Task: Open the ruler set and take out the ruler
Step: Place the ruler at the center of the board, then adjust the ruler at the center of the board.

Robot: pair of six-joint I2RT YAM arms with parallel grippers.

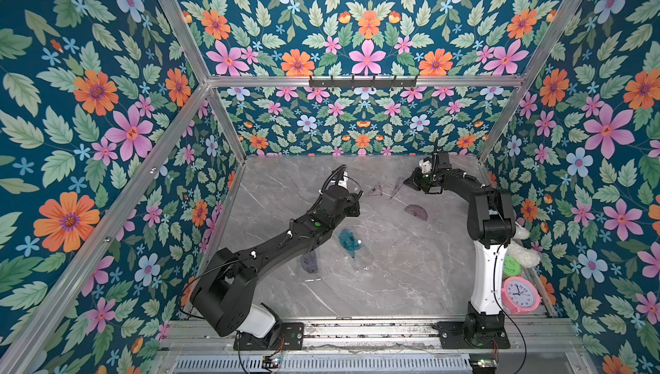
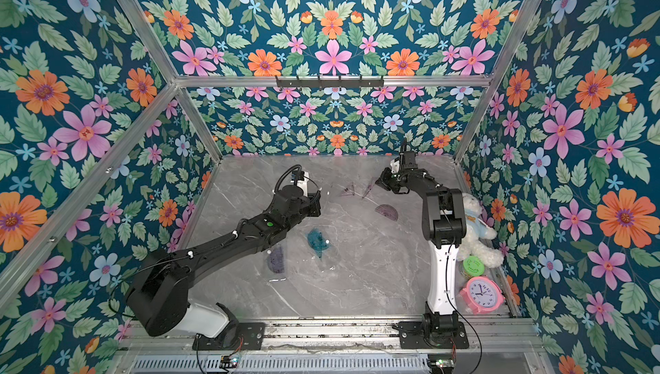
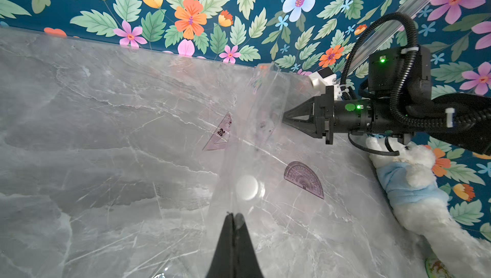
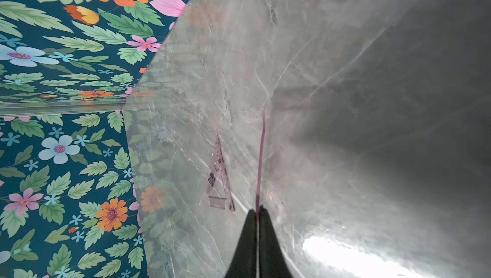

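Putting the ruler (image 4: 260,157) down on the table (edge-on between pinching right fingers (image 4: 245,236)); left fingers (image 3: 225,242) clamp the pouch (image 3: 255,157); next, let go of the ruler and draw the right fingers back.

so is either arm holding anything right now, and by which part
The left fingers pinch the clear pouch at its edge; the right fingers pinch a thin pink ruler piece by one end.

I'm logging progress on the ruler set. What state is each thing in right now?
left gripper: shut on the clear pouch
right gripper: shut on the pink ruler, seen edge-on
clear pouch: held up off the table
purple triangle: lying flat, free
purple protractor: lying flat, free
blue ruler set: lying on the table, no gripper on it
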